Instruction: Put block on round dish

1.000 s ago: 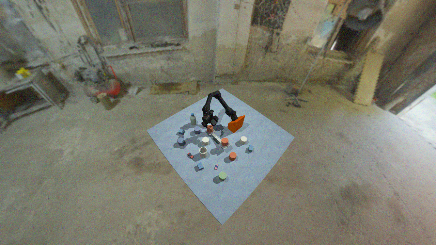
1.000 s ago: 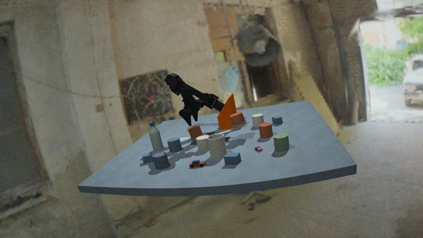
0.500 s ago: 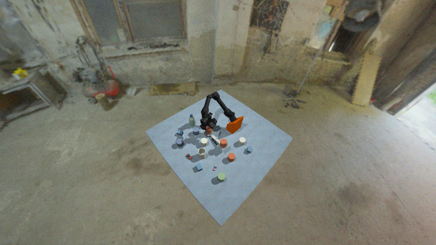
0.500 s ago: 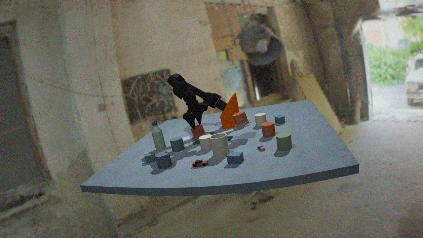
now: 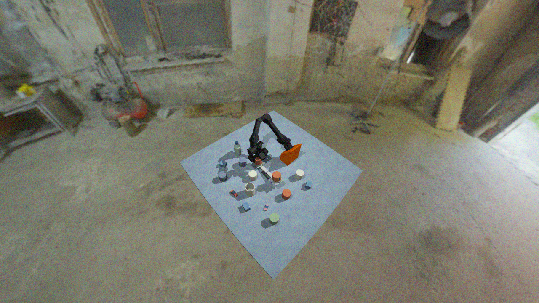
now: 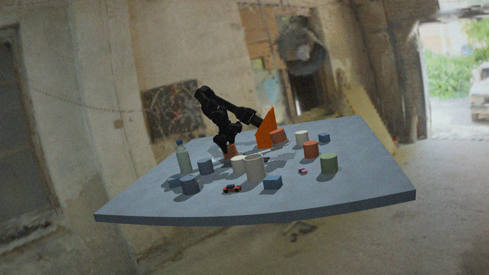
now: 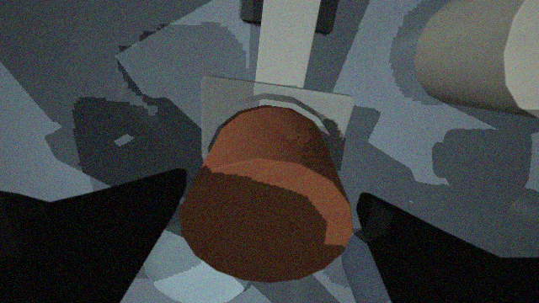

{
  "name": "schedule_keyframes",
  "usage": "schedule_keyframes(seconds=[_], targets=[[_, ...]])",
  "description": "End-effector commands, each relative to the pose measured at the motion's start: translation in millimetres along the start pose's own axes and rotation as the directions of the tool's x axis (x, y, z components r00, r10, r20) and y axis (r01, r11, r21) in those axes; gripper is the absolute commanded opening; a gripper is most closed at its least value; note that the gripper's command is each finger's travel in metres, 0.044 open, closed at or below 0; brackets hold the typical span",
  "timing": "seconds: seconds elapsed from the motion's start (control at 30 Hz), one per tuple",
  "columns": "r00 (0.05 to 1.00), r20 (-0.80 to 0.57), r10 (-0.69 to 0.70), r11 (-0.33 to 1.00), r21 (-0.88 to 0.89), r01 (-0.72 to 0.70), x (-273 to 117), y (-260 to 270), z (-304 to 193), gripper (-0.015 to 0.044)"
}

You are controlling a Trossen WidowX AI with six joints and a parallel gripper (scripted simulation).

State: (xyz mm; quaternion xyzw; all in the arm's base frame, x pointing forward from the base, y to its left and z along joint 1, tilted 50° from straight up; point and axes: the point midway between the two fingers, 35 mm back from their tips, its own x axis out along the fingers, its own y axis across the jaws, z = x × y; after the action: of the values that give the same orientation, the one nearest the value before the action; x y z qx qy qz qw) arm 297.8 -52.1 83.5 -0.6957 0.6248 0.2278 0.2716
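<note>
My gripper [image 5: 259, 156] [image 6: 228, 147] [image 7: 274, 189] is open. Its fingers stand on either side of one orange-red cup [image 6: 231, 152] [image 7: 261, 248], with a gap at each side in the wrist view. That cup stands on a square pan [image 7: 223, 90] at one end of the balance beam [image 5: 266, 171] [image 7: 286, 46]. The identical other cup [image 5: 276, 176] [image 6: 277, 136] stands on the opposite end. In the exterior view both cups lean, and the beam seems lower at my gripper's end. The pale round dish [image 7: 198, 284] lies beside and partly behind the near cup. No block shows in the wrist view.
A white cylinder [image 5: 252, 174] [image 6: 238, 165] and a hollow beige cup [image 5: 249, 189] [image 6: 255, 169] stand near the balance. An orange panel [image 5: 291, 154] [image 6: 267, 131] is by the arm's base. A bottle [image 5: 237, 149] [image 6: 183, 159] and blue cylinder [image 5: 242, 162] [image 6: 205, 167] stand near the gripper.
</note>
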Motion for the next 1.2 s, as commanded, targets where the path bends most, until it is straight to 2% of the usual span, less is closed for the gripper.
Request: schedule_keyframes(seconds=[0.0, 0.3, 0.4, 0.7, 1.07, 1.17], targets=[[1.0, -0.007, 0.002, 1.0, -0.007, -0.002, 8, 2, 0, 0.044], [1.0, -0.01, 0.002, 1.0, -0.007, -0.002, 20, 3, -1, 0.044], [1.0, -0.01, 0.002, 1.0, -0.007, -0.002, 20, 3, -1, 0.0361], [1.0, -0.01, 0.002, 1.0, -0.007, -0.002, 20, 3, -1, 0.0301], [1.0, -0.006, 0.001, 1.0, -0.007, -0.001, 11, 1, 0, 0.0012], [1.0, -0.004, 0.001, 1.0, -0.007, -0.001, 7, 0, 0, 0.0]])
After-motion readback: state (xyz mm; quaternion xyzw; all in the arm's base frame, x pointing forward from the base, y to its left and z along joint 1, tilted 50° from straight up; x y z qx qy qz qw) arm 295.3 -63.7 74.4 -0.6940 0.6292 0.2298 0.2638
